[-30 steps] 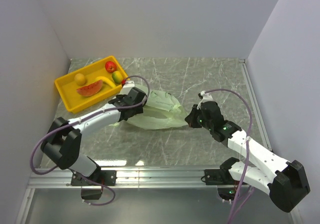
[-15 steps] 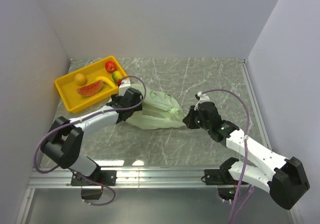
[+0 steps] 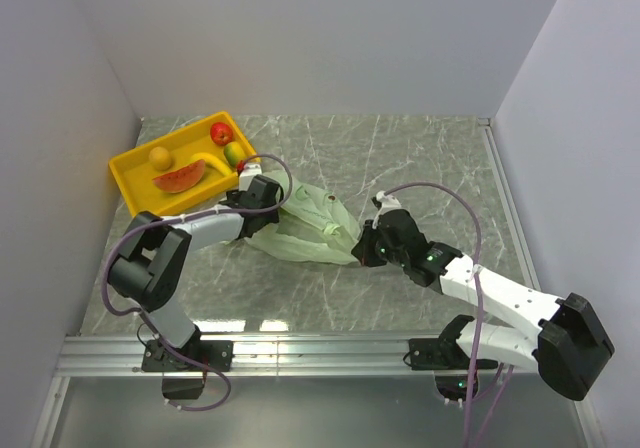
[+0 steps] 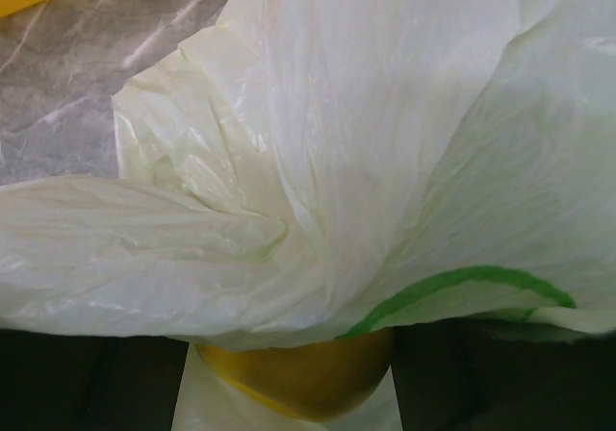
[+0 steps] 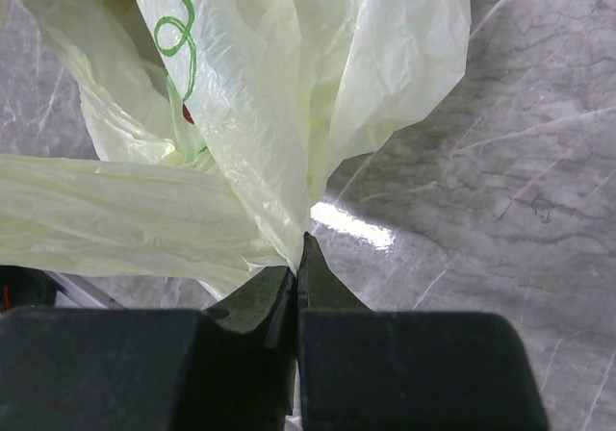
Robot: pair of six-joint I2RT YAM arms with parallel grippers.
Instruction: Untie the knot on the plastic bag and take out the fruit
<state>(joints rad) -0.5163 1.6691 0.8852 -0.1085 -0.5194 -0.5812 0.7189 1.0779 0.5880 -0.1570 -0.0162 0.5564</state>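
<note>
Underneath everything, a flat grey stone table (image 3: 430,158). In the middle of it, lying crumpled, a thin, crinkly, pale green plastic bag (image 3: 310,233). At the back left, near the bag, a shallow yellow plastic tray (image 3: 125,186). Reaching in from the left, the black left gripper (image 3: 262,200), tucked under the bag's loose open edge, fingers spread wide with a small round yellow fruit (image 4: 294,385) between them; cannot tell whether squeezing it or only standing around it. On the other side, the black right gripper (image 5: 300,253), pressed tight together and pinching a thin fold of the bag. Already in the tray: a red watermelon slice (image 3: 180,178), a red apple (image 3: 221,133), a green-red mango (image 3: 235,154) and a yellow ball-shaped fruit (image 3: 160,157). No knot in sight, so probably undone by now. Looks like most of the job done. Left to do: lift out the small round yellow fruit and look for more; cannot tell about any others hidden inside. In the way: soft bag skin draped over the left gripper and the fruit, likely to cling and come along.
</note>
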